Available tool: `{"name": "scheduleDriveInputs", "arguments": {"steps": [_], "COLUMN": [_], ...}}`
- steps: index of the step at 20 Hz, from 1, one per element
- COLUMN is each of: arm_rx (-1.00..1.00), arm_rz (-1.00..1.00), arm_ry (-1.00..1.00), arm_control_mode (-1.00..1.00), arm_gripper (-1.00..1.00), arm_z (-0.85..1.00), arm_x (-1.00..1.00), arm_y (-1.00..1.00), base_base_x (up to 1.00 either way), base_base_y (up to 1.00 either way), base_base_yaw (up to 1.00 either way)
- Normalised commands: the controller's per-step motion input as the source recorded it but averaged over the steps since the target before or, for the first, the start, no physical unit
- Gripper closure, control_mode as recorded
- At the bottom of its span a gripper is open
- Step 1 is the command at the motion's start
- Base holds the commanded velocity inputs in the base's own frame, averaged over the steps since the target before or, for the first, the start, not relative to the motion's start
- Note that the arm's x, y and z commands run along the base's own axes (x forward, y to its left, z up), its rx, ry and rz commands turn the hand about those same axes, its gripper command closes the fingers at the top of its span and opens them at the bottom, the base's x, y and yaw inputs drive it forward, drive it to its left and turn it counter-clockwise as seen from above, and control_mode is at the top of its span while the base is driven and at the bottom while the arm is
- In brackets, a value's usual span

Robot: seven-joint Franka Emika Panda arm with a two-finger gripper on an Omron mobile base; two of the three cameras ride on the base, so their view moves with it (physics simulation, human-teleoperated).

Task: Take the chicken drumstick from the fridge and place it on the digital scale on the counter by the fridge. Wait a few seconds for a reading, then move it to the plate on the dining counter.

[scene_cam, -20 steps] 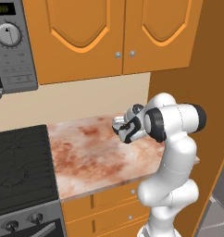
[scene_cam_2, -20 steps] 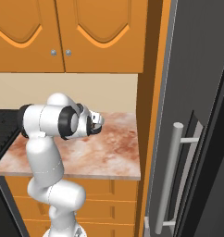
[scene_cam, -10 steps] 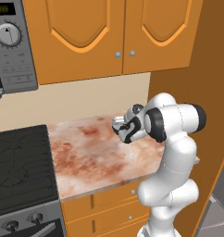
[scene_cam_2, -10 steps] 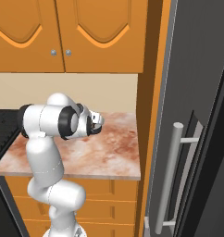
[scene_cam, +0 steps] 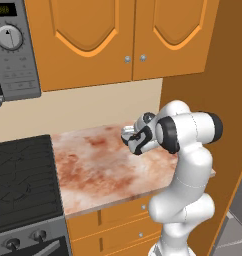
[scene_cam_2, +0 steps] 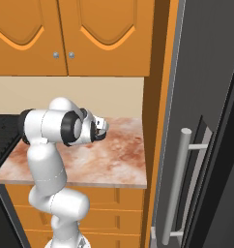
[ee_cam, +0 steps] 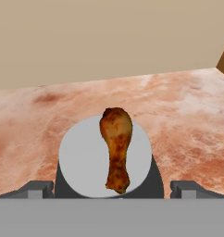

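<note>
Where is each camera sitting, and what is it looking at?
Left base view: behind the arm to its left, facing the counter; white arm at lower right, pincer over it.
Right base view: behind to its right, facing the same counter and the fridge; arm at lower left.
Hand view: on the hand, facing the chicken drumstick on the digital scale; fingertips below.

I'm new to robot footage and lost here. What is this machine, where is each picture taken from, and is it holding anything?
It is a white robot arm in a rendered kitchen. Two pictures come from cameras on its base, behind it to the left and right. The third looks along its end effector, whose open finger tips rise at the bottom. On the marbled counter sits a digital scale with a chicken drumstick lying on it. Nothing is held. The dark fridge, with its silver handle, stands to the right.
</note>
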Motion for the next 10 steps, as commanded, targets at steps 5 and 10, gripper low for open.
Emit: {"name": "scheduleDriveInputs", "arguments": {"steps": [5, 10], "arm_rx": [0.0, 0.0], "arm_rz": [0.0, 0.0], "arm_ry": [0.0, 0.0], "arm_control_mode": [-1.0, -1.0], "arm_gripper": [-1.0, -1.0], "arm_z": [0.0, 0.0], "arm_x": [0.0, 0.0], "arm_y": [0.0, 0.0], "base_base_x": [0.0, 0.0], "base_base_y": [0.0, 0.0], "base_base_yaw": [0.0, 0.0]}}
